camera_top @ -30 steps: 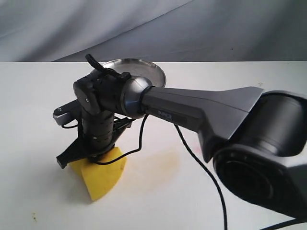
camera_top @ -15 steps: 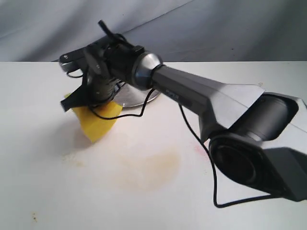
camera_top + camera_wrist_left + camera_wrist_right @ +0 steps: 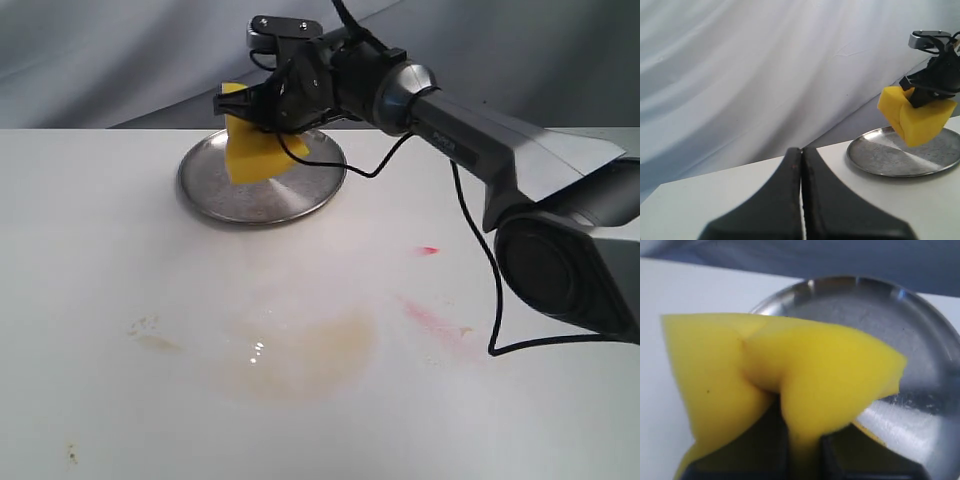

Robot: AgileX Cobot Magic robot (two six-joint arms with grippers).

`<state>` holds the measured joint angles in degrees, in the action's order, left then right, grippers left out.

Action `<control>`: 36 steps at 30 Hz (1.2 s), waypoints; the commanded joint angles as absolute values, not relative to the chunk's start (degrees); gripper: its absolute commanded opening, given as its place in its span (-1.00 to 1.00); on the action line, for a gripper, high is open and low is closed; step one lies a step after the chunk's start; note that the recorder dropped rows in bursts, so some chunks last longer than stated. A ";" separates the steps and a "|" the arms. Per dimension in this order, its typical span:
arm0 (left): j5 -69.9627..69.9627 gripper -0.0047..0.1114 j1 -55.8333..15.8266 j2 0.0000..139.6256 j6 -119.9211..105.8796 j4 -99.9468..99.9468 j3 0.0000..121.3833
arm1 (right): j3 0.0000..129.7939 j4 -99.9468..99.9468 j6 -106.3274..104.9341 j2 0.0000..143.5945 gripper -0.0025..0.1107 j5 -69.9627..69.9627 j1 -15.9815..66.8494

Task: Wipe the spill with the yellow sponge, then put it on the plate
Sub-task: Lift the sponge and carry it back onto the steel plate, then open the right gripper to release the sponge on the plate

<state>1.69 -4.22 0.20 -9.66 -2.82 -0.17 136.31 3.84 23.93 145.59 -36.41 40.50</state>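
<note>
My right gripper (image 3: 262, 118) is shut on the yellow sponge (image 3: 252, 148), which hangs squeezed just above the silver plate (image 3: 262, 195) at the back of the table. The right wrist view shows the sponge (image 3: 790, 375) pinched between the dark fingers (image 3: 765, 450) with the plate (image 3: 920, 335) below it. From the left wrist view the sponge (image 3: 915, 117) and plate (image 3: 890, 160) lie far off. A thin tan smear of the spill (image 3: 300, 355) remains on the table's middle. My left gripper (image 3: 801, 155) is shut and holds nothing.
A pink-red streak (image 3: 430, 318) and a small red spot (image 3: 427, 250) mark the table to the right of the smear. A faint tan mark (image 3: 150, 335) lies to its left. A black cable (image 3: 480, 250) hangs from the right arm. Grey cloth backs the table.
The right arm lifted the sponge off the smear at the table's front left and carried it back and to the right, over the plate. The wiped smear is uncovered.
</note>
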 commanded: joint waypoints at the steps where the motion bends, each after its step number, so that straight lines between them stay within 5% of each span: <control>1: 1.33 -0.92 -3.97 0.00 -9.12 -2.42 0.00 | 136.76 0.00 25.97 146.35 -0.89 -31.16 38.85; 6: 1.33 -0.92 -3.97 0.00 -9.12 -2.42 0.00 | 136.76 -0.43 25.87 146.35 -0.40 -31.27 38.75; 13: 1.33 -0.92 -3.97 0.00 -9.12 -2.42 0.00 | 136.76 -0.96 25.45 146.25 -0.32 -32.26 38.75; 18: 1.33 -0.92 -3.97 0.00 -9.12 -2.42 0.00 | 136.76 -5.61 21.28 146.25 0.06 -32.47 38.87; 25: 1.33 -0.92 -3.97 0.00 -9.12 -2.42 0.00 | 136.76 -5.24 20.99 145.37 0.08 -37.63 38.87; 28: 1.33 -0.92 -3.97 0.00 -9.12 -2.42 0.00 | 136.76 -1.22 20.99 142.95 -0.14 -42.23 38.87; 33: 1.33 -0.92 -3.97 0.00 -9.12 -2.42 0.00 | 136.76 10.51 21.24 138.85 -0.96 -55.93 40.92; 36: 1.33 -0.92 -3.97 0.00 -9.12 -2.42 0.00 | 135.35 16.12 21.24 136.78 -0.96 -59.85 42.87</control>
<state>1.69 -4.22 0.20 -9.66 -2.82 -0.17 136.32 11.23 21.60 139.18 -56.10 41.23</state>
